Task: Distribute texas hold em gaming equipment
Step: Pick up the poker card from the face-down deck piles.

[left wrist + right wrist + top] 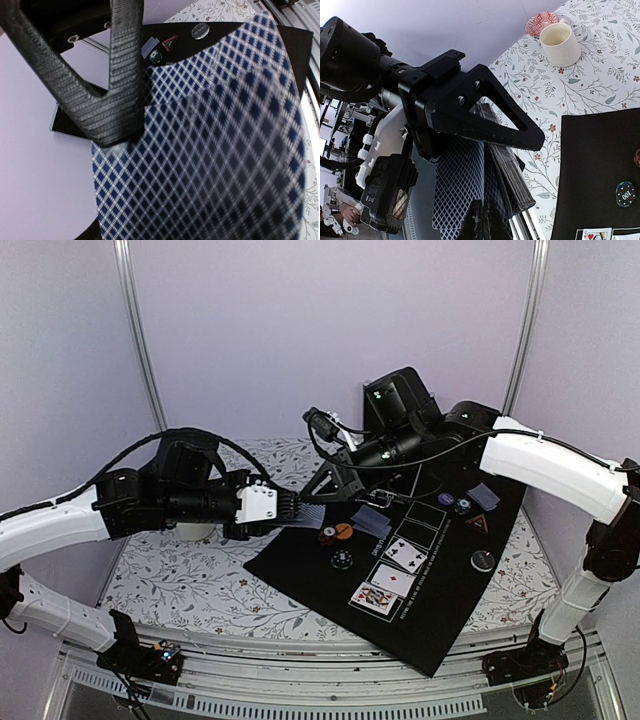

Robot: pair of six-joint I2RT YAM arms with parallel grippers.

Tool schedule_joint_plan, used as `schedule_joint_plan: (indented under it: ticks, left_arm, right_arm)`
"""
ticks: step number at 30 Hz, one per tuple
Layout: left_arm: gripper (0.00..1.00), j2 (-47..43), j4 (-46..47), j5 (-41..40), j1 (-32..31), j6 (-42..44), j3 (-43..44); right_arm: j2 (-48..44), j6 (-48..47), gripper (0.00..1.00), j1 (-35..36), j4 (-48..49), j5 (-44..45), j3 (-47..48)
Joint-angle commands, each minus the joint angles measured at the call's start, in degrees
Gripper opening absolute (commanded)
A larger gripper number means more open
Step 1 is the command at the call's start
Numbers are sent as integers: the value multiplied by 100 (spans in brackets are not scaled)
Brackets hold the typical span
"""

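Over the surface, the right claw's pinched card should be slid flat off the left claw's gripped deck.

Blue-checked deck aloft, three face-up cards, scattered chips

Left arm: extended rightward, forearm roughly level; left gripper: fingers clamped on card deck; right arm: reaching leftward, wrist angled down; right gripper: jaws closed together, tips meeting the left gripper's.
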Motion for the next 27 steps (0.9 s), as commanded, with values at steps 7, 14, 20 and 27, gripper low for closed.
schedule_joint_plan:
  ticks: [7, 14, 20, 27]
  left_arm:
    - [45, -108, 188, -15, -101, -36, -154]
    - [45, -104, 187, -16, -104, -41, -137]
    - [45, -93, 188, -15, -97, -36, -136]
    - [45, -73, 222, -28, -100, -33, -169]
  right_arm:
    - [-537, -124, 2, -50, -99, 725, 42]
    - [-714, -146, 2, -119, -96, 824, -66]
    - [-728, -240, 2, -186, -237, 780, -80]
    - [-813, -302, 2, -334, -245, 702, -135]
